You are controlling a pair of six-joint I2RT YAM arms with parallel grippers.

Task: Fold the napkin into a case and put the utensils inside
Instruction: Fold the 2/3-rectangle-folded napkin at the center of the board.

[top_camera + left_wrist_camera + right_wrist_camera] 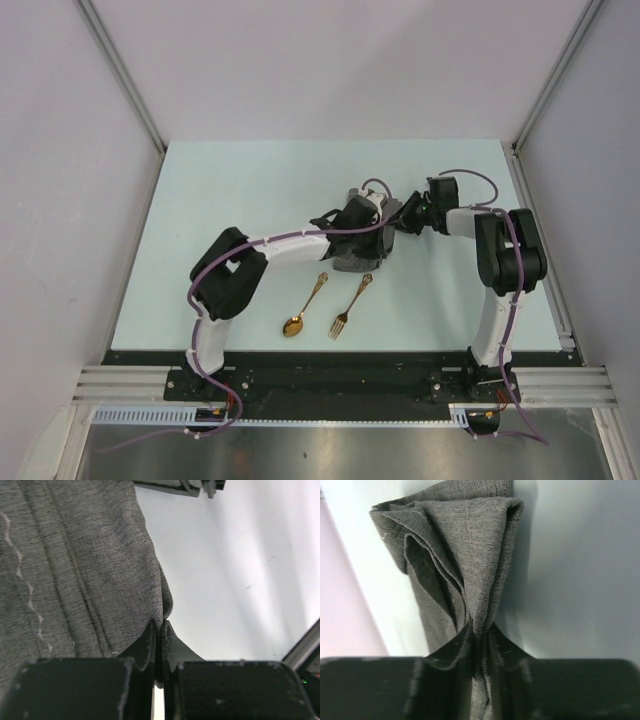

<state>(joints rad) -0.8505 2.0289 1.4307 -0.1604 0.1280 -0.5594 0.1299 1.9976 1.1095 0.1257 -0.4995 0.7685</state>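
Note:
The dark grey napkin (352, 260) lies folded and bunched at the middle of the table, partly hidden under both wrists. My left gripper (383, 226) is shut on one edge of it; in the left wrist view the fingertips (160, 626) pinch a thin fold of the napkin (75, 570). From the right, my right gripper (404, 222) is shut on a gathered bunch of layers (481, 632) of the napkin (460, 545). A gold spoon (301, 314) and a gold fork (351, 304) lie side by side on the table, in front of the cloth and apart from it.
The pale green table top (250, 190) is bordered by grey walls on the left, back and right. A black rail (330, 356) runs along the near edge by the arm bases. Part of the right arm (192, 486) shows at the top of the left wrist view.

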